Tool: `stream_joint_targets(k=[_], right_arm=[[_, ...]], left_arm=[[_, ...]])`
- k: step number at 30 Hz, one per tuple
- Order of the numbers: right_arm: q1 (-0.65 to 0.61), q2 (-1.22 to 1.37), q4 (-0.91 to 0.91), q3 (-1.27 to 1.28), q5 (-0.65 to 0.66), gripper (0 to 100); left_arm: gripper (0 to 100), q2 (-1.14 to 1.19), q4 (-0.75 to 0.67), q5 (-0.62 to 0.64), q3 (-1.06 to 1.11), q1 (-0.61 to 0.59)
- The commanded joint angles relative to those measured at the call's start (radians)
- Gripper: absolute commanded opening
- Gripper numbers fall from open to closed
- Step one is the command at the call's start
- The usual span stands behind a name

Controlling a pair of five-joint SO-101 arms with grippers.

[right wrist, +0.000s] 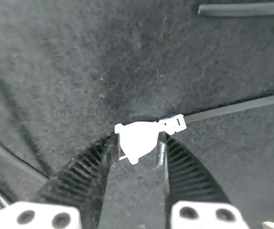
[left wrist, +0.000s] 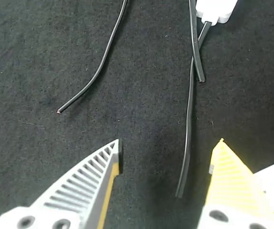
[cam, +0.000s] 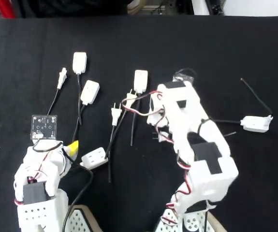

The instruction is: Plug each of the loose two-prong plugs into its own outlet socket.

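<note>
While the left gripper (left wrist: 169,141) hangs wide open and empty near the table's (cam: 235,58) front left corner, the right gripper (right wrist: 137,144), mid-table, is part open around a small white plug (right wrist: 137,137), not yet gripping its body. It is probably light and rigid, its thin cord (right wrist: 232,109) likely to tug back; the prongs, hard to see, should stay free. Toward the far edge, sockets (cam: 140,80), loose plugs (cam: 114,113) and crossing cords (cam: 110,164) crowd the path.

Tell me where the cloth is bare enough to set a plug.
Bare: the far strip of black cloth beyond the outlets, and the near corner below the lone outlet. Crowded: the middle, with plugs and cords.
</note>
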Motion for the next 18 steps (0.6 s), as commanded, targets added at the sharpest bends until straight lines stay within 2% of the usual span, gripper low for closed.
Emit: stream_joint_targets(k=[1, 6, 18], right_arm=[[-0.006, 0.11, 0.041, 0.002, -0.011, 13.7], [0.063, 0.173, 0.052, -0.104, -0.06, 13.9], [0.054, 0.285, 0.144, -0.216, -0.092, 15.4]], left_arm=[[30, -0.003, -0.023, -0.008, -0.008, 0.016], [30, -0.003, -0.025, -0.008, -0.008, 0.016], [30, -0.003, -0.025, -0.008, -0.008, 0.016]])
